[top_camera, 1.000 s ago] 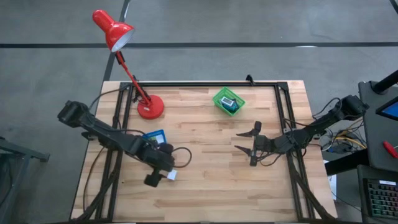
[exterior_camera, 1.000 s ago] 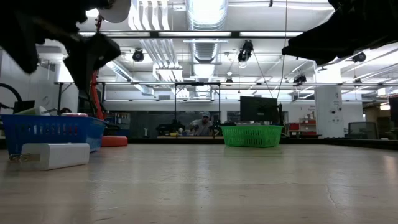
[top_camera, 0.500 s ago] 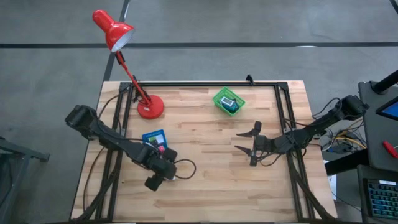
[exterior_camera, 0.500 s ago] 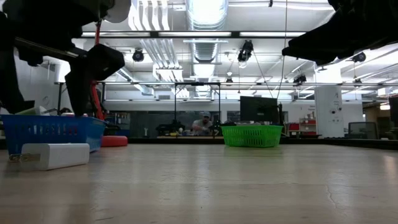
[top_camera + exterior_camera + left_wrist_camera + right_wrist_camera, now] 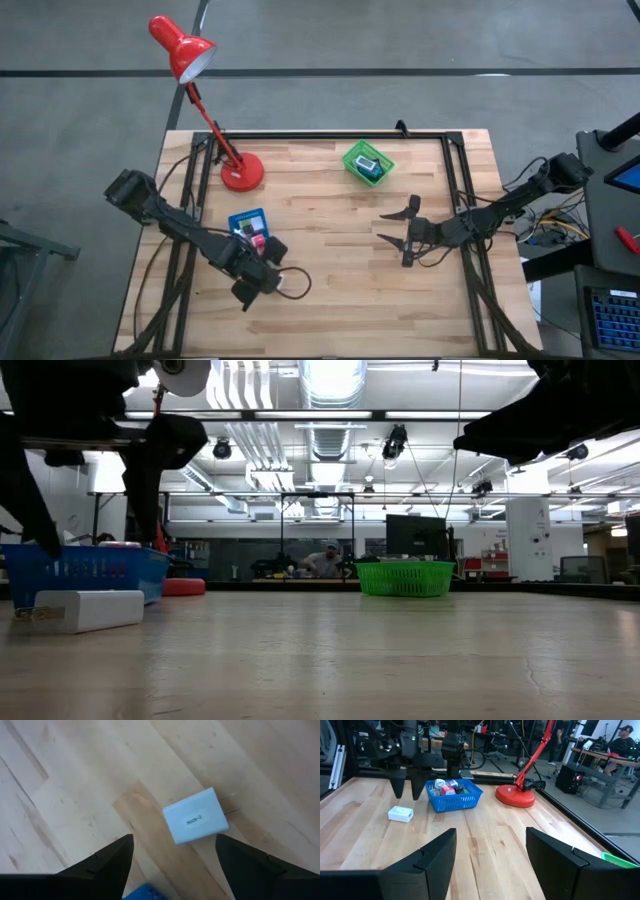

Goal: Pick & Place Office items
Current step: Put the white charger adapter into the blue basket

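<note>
A white charger block [image 5: 196,816] lies flat on the wooden table, its two prongs [image 5: 230,805] sticking out level. My left gripper [image 5: 172,855] hangs open just above it, pointing steeply down and touching nothing. The low view shows its fingers [image 5: 150,490] above the block [image 5: 88,609]. From straight above, the left gripper [image 5: 258,278] hides the block. The blue tray [image 5: 454,795] next to it holds white, red and green office items. My right gripper [image 5: 398,229] waits open above the table's right half, pointing level.
The red desk lamp stands on its base [image 5: 241,172] at the far left. A green basket [image 5: 367,162] with a teal piece sits at the far middle. The blue tray [image 5: 248,222] is just beyond the left gripper. Bare wood [image 5: 340,280] lies between the arms.
My left gripper has come down toward the white charger block and rolled about its own axis, so its fingers now hang lower, over the block. It hides the block in the high view. The block has not moved.
</note>
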`<state>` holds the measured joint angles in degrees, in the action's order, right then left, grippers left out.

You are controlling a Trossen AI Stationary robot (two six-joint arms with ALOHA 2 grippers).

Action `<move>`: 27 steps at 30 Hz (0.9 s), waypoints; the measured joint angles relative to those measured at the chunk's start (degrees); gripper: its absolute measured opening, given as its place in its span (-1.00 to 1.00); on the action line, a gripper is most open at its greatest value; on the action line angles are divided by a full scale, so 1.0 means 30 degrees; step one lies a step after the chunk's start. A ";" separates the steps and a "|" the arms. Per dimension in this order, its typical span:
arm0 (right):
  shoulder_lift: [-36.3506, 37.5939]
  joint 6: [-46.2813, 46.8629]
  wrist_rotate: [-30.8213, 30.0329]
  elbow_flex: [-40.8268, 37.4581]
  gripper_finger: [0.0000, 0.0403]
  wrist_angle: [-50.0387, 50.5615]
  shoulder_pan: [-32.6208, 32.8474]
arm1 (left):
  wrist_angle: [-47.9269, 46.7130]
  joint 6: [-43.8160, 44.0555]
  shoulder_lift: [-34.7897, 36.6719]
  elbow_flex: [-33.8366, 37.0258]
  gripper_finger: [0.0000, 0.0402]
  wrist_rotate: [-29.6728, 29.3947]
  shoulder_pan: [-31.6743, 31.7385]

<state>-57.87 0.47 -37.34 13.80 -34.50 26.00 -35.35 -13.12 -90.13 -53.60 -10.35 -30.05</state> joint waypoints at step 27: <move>0.0000 0.0027 -0.0007 0.0000 0.14 -0.0015 0.0006 | -0.0068 0.3131 0.0000 0.1490 -0.99 0.2748 -0.1133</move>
<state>-57.87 0.55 -37.36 13.80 -34.54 26.02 -35.56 -3.73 -90.13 -49.13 -2.11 -33.45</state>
